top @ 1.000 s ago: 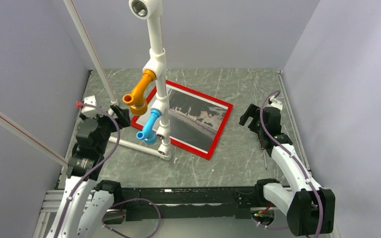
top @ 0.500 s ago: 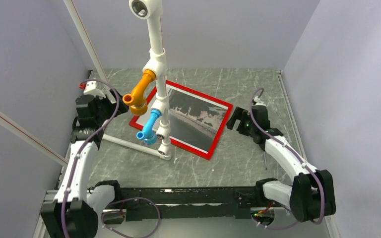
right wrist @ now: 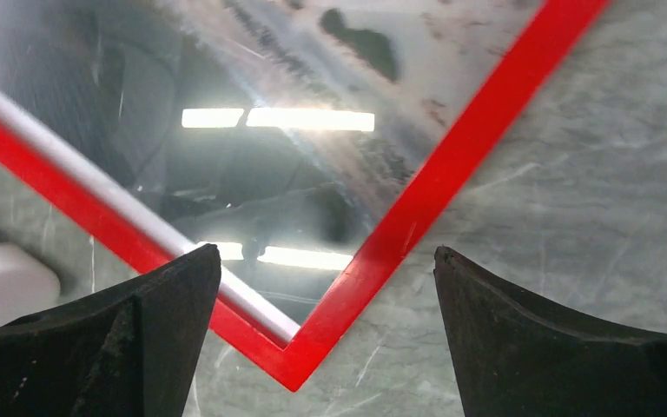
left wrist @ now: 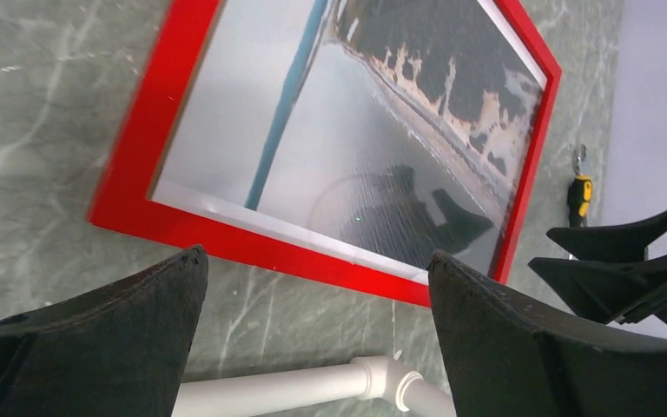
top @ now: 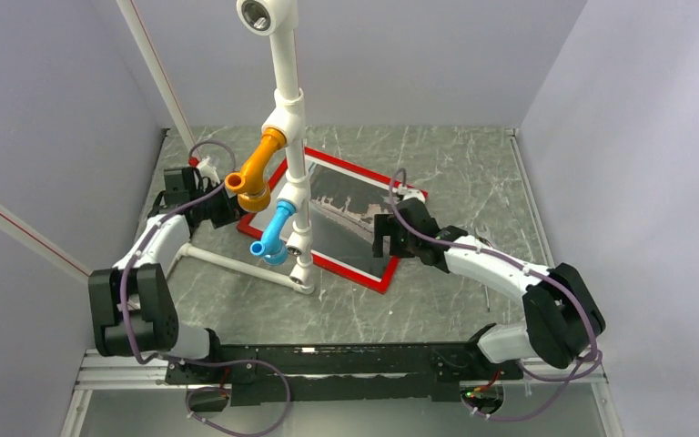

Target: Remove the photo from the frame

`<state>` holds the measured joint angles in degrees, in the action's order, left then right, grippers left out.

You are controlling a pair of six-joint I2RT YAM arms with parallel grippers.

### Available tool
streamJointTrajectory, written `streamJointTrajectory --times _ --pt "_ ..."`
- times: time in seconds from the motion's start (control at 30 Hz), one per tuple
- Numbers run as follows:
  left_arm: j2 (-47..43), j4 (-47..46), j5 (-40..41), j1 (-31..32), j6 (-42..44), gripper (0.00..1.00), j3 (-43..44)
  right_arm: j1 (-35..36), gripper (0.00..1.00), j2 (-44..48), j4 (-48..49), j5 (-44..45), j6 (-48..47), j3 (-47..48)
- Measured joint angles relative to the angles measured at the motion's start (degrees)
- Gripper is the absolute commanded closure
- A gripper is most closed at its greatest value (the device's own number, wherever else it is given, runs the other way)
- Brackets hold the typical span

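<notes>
Gaping empty near frame: left end effector, right end effector

- One frame, ahead of both jaw pairs.
- One photo, in it.
- Two grippers: left gripper, right gripper.
- One white pipe stand, with one orange fitting and one blue fitting.
- One yellow-handled tool, beyond the left jaws.

The right gripper has swung in from the right — it now hangs open over the frame's right edge. The left gripper has reached forward, nearer the frame's left side.
</notes>
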<state>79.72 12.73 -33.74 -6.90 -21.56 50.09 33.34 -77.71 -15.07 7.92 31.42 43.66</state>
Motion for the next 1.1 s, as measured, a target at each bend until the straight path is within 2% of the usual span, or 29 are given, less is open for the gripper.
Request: streamJointTrajectory --times 0.1,0.23,0.43,0.5,0.83,1.1 --pt "2.54 0.42 -3.08 0.00 -0.37 0.04 0.33 3.43 0.12 -0.24 0.85 -0.52 -4.85 0.46" --pt "5.75 1.18 -5.33 0.00 -0.59 0.06 0.94 4.31 0.14 -0.24 3.10 -2.69 -10.25 0.26" --pt "8.31 2.51 -5.99 -0.04 -0.59 0.06 2.36 6.36 0.23 -0.24 7.34 -5.64 -18.47 -1.03" --pt "8.31 2.56 -6.19 -0.11 -0.61 0.06 2.36 7.82 0.23 -0.42 8.22 -5.75 -20.28 -1.03" --pt "8.41 2.64 -7.10 -0.15 -0.61 0.05 2.38 16.41 0.25 -7.28 10.51 -3.21 -26.25 -0.92" --pt "8.59 2.64 -7.34 -0.15 -0.61 0.05 2.38 19.76 0.26 -11.50 11.26 1.53 -28.52 -0.63"
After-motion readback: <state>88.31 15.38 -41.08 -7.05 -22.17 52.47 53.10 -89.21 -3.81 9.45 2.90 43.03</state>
